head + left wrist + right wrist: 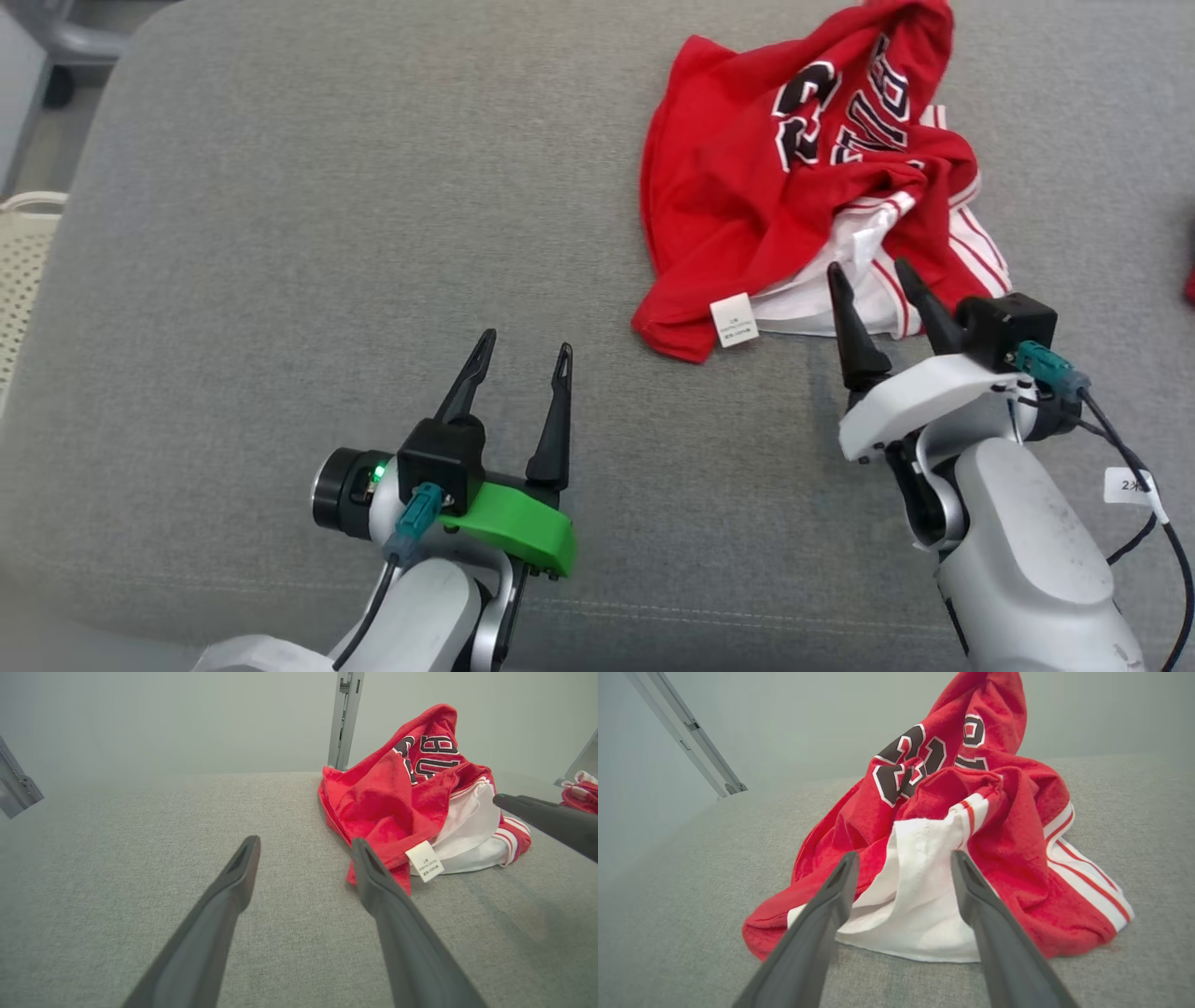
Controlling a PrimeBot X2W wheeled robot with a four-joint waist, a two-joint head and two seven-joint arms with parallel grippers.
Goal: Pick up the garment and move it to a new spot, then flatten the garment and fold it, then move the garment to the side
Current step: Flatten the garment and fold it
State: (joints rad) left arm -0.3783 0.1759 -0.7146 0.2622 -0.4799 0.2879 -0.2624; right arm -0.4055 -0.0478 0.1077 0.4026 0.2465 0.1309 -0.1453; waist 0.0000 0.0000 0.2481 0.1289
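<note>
Dark and long, the two fingers of my right gripper (866,265) stand moderately apart and hold nothing. In the head view their tips lie at the near edge of the jersey (738,187), right of centre in the frame. My left gripper (526,342) is also spread and empty, at the lower middle, over bare grey cushion (280,233) and well apart from the cloth.

The jersey is a crumpled heap in the upper right of the head view, red with dark numbers, white striped trim and a white inner side. I judge it light, soft and limp: it will sag and trail when lifted, and it should not slip much on the rough cushion fabric. A thick fold gives a better hold than a single layer, so I would take the raised white fold (924,868) between the right fingers.

The right wrist view shows that fold rising just between the tips, which the head view flattens. The left wrist view shows how high the heap peaks, the care label (424,861) at its near hem, and a second red piece (579,793) at the right edge.
</note>
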